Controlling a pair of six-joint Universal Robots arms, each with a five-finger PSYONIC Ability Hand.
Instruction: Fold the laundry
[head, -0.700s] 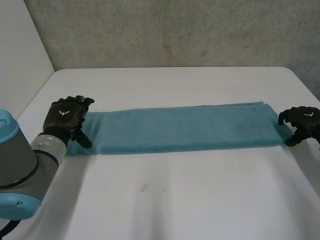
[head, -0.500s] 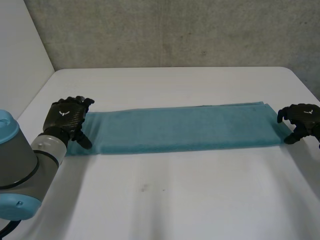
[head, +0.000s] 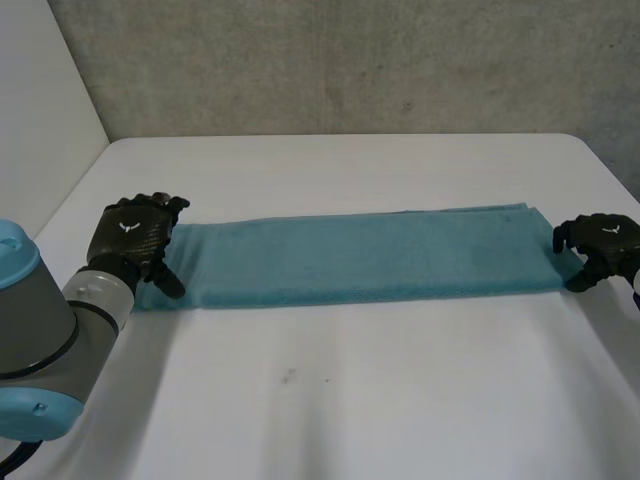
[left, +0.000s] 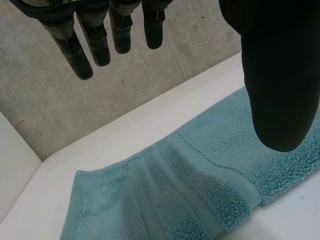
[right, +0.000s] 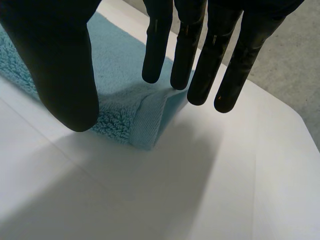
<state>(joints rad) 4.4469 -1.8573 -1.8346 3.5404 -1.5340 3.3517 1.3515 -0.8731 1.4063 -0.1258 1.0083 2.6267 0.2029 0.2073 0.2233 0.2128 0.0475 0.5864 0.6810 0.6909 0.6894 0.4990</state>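
Only the right hand (head: 598, 240) has shifted, edging inward toward its end of the teal towel (head: 360, 255); the left hand (head: 135, 235) hangs over the opposite end, fingers loose, spread from the thumb, holding nothing; the towel lies flat on the table (head: 350, 400), long axis running hand to hand; the right fingers are likewise straight and unclosed, just above its corner.

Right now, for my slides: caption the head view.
Teal towel; left robot hand, right robot hand open at its ends.

Counted just one teal towel (head: 360, 255) on one white table (head: 350, 400), plus two hands: left hand (head: 135, 232) and right hand (head: 600, 245).
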